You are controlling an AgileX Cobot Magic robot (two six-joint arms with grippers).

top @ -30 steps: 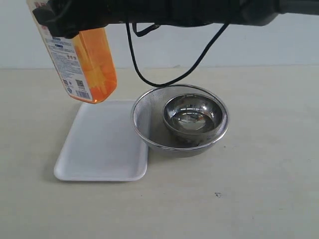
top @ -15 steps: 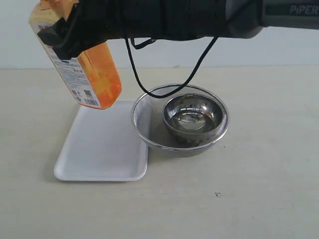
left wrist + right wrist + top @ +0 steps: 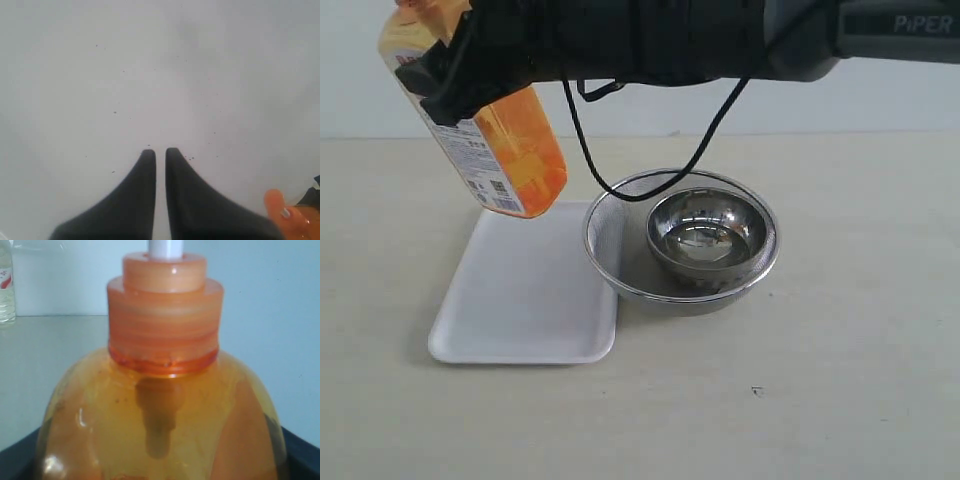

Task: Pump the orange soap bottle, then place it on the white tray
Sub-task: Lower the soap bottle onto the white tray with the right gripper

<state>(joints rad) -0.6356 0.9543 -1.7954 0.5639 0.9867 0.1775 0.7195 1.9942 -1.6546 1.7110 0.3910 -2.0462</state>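
Observation:
The orange soap bottle (image 3: pixel 515 150) hangs tilted in the air above the far end of the white tray (image 3: pixel 520 300), not touching it. My right gripper (image 3: pixel 450 70) reaches across from the right and grips the bottle's upper body. In the right wrist view the bottle's shoulder (image 3: pixel 165 410) and orange collar with white stem fill the frame, and the pump head is cut off. My left gripper (image 3: pixel 160 150) is shut and empty in front of a plain pale surface. An orange part of the bottle (image 3: pixel 280 212) shows at that view's corner. The left arm is out of the exterior view.
A round steel mesh strainer (image 3: pixel 610 265) with a steel bowl (image 3: pixel 705 235) inside stands right beside the tray. A black cable (image 3: pixel 620 175) loops down from the right arm over the strainer's far rim. A clear bottle (image 3: pixel 5 285) stands in the background.
The right arm has come lower into view and carried the bottle slightly down and to the right, tilting it a little more. The left gripper stays shut.

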